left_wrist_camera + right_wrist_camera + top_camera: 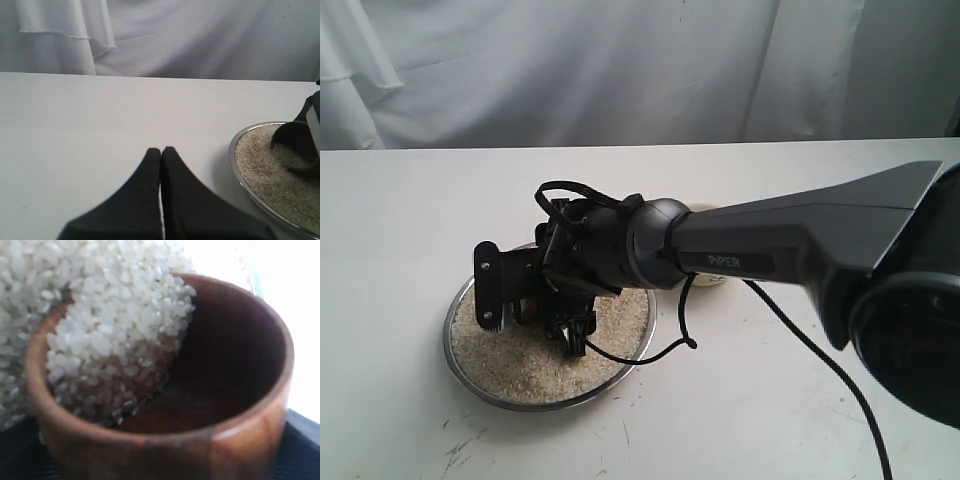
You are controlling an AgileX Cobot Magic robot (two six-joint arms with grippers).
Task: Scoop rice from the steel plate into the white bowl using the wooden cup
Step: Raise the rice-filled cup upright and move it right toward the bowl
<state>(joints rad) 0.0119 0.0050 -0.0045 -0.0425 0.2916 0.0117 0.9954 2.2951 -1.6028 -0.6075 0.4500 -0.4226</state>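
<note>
The white table (400, 250) carries everything, and the right arm (800, 240) reaches across it from three o'clock in the exterior view. The steel plate (450, 345) sits at about seven o'clock on the table, with rice (520, 365) spread across its whole floor. The white bowl (713, 279) is at roughly the plate's two o'clock. The arm hides nearly all of it, so only a pale sliver shows.

The wooden cup (240, 440) is tipped on its side near the plate's eleven o'clock, its mouth dug into the grains. The right gripper (530, 305) clasps it with its jaws set wide around the wall. The right wrist view shows rice banked up one side of the cup's inside, while the other side is bare dark wood. The cup looks less than half full.

To scoop well, I would push the mouth forward through the deeper rice and roll the wrist so the rim comes up level before the cup lifts. That should stop grains sliding back out. The carry toward two o'clock needs to be slow and upright, clearing the plate's thin rim. The pour should begin only once the cup is over the bowl.

The left gripper (161, 165) is pressed closed on nothing, over bare table at the plate's seven o'clock, out of the way.
</note>
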